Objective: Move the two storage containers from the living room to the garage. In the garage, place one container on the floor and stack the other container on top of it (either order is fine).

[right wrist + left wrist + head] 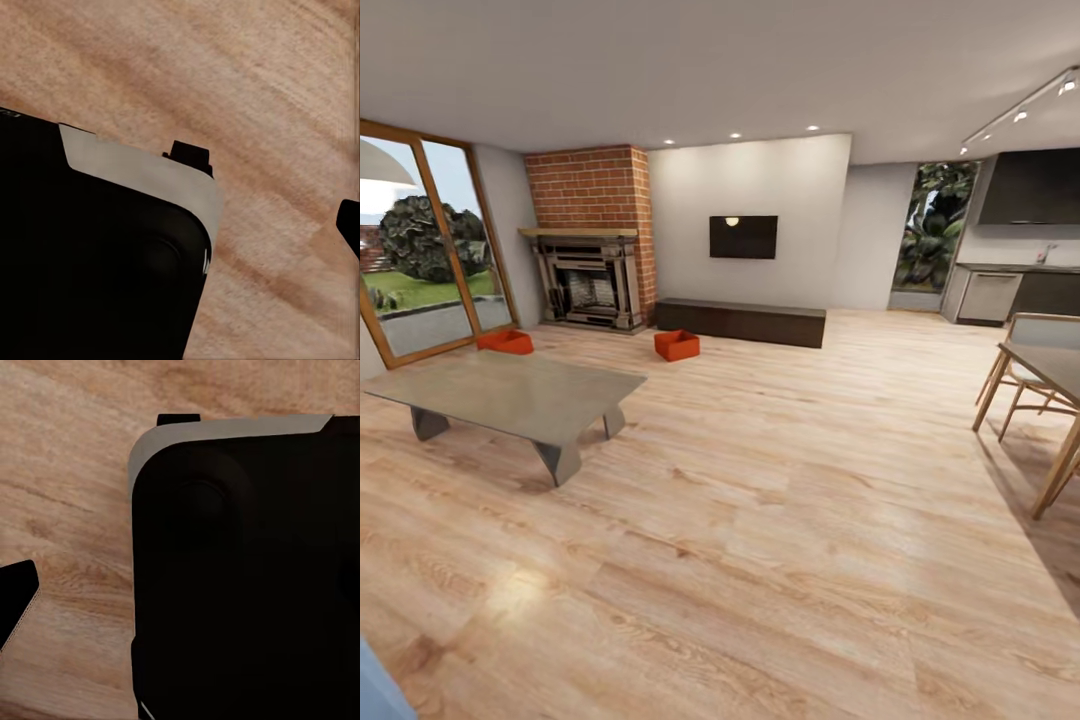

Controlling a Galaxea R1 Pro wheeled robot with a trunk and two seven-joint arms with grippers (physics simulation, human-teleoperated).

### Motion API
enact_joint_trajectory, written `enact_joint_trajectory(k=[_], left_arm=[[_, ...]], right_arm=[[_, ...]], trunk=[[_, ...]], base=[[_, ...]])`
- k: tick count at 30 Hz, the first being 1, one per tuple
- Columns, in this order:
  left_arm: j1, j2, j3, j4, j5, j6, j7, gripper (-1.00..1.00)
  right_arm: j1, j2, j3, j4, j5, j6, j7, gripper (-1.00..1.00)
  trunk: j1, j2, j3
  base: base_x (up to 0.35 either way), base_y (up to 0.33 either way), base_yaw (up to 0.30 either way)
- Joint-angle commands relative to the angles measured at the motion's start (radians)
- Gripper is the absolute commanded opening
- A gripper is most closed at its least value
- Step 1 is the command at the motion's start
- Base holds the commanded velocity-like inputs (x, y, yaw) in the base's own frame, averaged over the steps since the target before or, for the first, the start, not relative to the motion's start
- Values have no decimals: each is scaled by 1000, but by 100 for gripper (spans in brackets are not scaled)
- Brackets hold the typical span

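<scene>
I am in the living room, and the head view takes in two red-orange storage containers on the wood-plank floor far ahead. One container [506, 341] sits left of the fireplace by the glass door. The other container [677, 345] sits right of the fireplace, in front of a low dark bench. Both are several steps away from me. In the left wrist view one dark fingertip [16, 598] shows at the frame's edge over the planks. The right wrist view likewise has a fingertip [351, 225] at its edge. Nothing is held by either gripper. The garage is out of view.
A low grey coffee table [510, 395] stands between me and the left container. The brick fireplace [590, 280] and dark bench [740, 322] line the far wall. A wooden dining table with chairs [1040, 390] stands at the right. My black base [247, 570] shows below both wrists.
</scene>
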Motion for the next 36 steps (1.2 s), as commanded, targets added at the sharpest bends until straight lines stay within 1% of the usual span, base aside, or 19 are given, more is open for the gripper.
enact_joint_trajectory(k=[1,36], left_arm=[[0,0,0,-1,0,-2,0,100],[0,0,-2,-1,-3,-2,0,100]], right_arm=[[-1,0,7,3,-11,-5,6,100],[-2,0,8,3,-11,-5,6,100]], trunk=[[1,0,-1],[1,0,-1]], base=[[323,0,0],[323,0,0]])
